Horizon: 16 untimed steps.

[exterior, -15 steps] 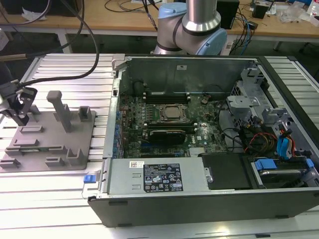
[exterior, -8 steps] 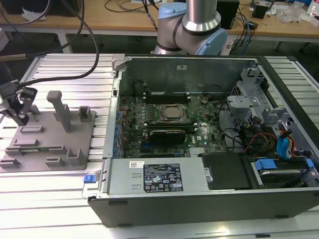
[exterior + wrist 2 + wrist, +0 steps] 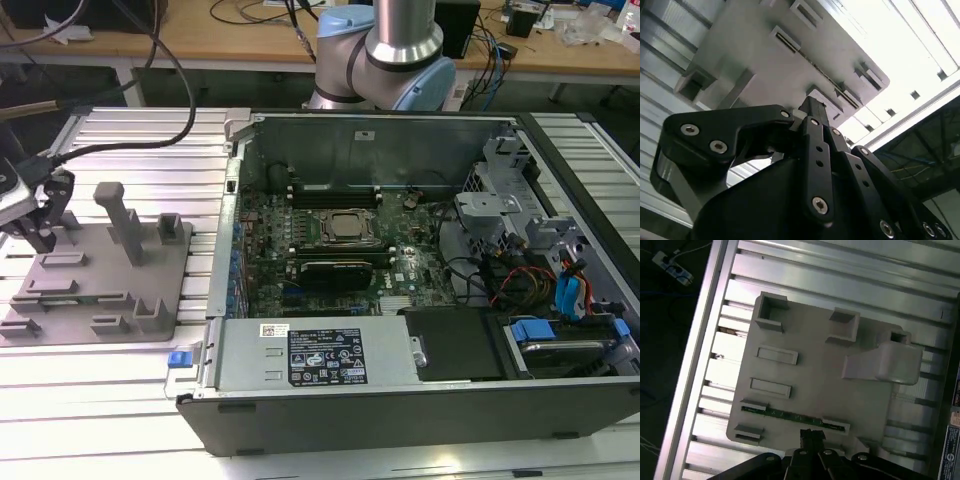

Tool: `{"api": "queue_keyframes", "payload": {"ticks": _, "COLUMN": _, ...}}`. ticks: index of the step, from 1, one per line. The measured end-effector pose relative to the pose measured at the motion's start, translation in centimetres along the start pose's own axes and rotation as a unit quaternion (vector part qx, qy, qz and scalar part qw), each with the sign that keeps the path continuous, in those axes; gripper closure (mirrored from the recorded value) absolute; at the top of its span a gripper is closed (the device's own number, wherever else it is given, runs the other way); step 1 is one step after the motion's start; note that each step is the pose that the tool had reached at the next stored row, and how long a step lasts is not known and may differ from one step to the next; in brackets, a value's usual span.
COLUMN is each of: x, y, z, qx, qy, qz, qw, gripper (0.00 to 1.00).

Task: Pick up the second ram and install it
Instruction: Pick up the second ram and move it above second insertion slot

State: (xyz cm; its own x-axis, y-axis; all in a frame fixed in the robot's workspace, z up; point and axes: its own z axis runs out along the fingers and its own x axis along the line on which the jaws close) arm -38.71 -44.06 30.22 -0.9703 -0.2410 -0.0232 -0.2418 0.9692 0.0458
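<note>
A grey plastic fixture plate (image 3: pixel 100 290) lay on the ribbed aluminium table (image 3: pixel 130 140) at the exterior view's left, beside an open black computer case (image 3: pixel 400 410). The second ram (image 3: pixel 790 416), a thin green circuit-board stick, stood in a slot on the plate, with the black gripper (image 3: pixel 812 435) close above it.

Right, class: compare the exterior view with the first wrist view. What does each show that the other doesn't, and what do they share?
The exterior view gives the inside of the open dark computer case, its green motherboard with the square metal processor socket, and the arm's blue-and-silver base joint.

The first wrist view gives the thin green ram stick, set between two holder blocks just by the hand, and a white power strip on the dark floor.

Both share the grey plastic fixture plate, the ribbed aluminium table and the black hand.
</note>
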Motion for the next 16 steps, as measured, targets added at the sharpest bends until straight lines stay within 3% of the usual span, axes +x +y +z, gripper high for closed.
{"api": "queue_keyframes", "payload": {"ticks": 2, "x": 0.00, "y": 0.00, "z": 0.03, "qx": -0.0007, "qy": 0.0014, "qz": -0.032, "qw": 0.9995, "gripper": 0.92}}
{"api": "queue_keyframes", "payload": {"ticks": 3, "x": 0.00, "y": 0.00, "z": 0.05, "qx": -0.0013, "qy": 0.0026, "qz": -0.057, "qw": 0.9984, "gripper": 0.92}}
{"api": "queue_keyframes", "payload": {"ticks": 4, "x": 0.00, "y": 0.00, "z": 0.07, "qx": -0.0020, "qy": 0.0039, "qz": -0.085, "qw": 0.9964, "gripper": 0.92}}
{"api": "queue_keyframes", "payload": {"ticks": 7, "x": 0.00, "y": 0.00, "z": 0.13, "qx": -0.0035, "qy": 0.0070, "qz": -0.153, "qw": 0.9882, "gripper": 0.92}}
{"api": "queue_keyframes", "payload": {"ticks": 11, "x": 0.01, "y": -0.01, "z": 0.17, "qx": -0.0046, "qy": 0.0090, "qz": -0.198, "qw": 0.9802, "gripper": 0.92}}
{"api": "queue_keyframes", "payload": {"ticks": 12, "x": 0.00, "y": -0.01, "z": 0.19, "qx": -0.0049, "qy": 0.0097, "qz": -0.213, "qw": 0.9771, "gripper": 0.92}}
{"api": "queue_keyframes", "payload": {"ticks": 14, "x": 0.01, "y": -0.01, "z": 0.21, "qx": -0.0055, "qy": 0.0107, "qz": -0.235, "qw": 0.9720, "gripper": 0.92}}
{"api": "queue_keyframes", "payload": {"ticks": 15, "x": 0.01, "y": -0.01, "z": 0.22, "qx": -0.0058, "qy": 0.0114, "qz": -0.249, "qw": 0.9685, "gripper": 0.92}}
{"api": "queue_keyframes", "payload": {"ticks": 16, "x": 0.01, "y": -0.01, "z": 0.25, "qx": -0.0062, "qy": 0.0122, "qz": -0.267, "qw": 0.9635, "gripper": 0.92}}
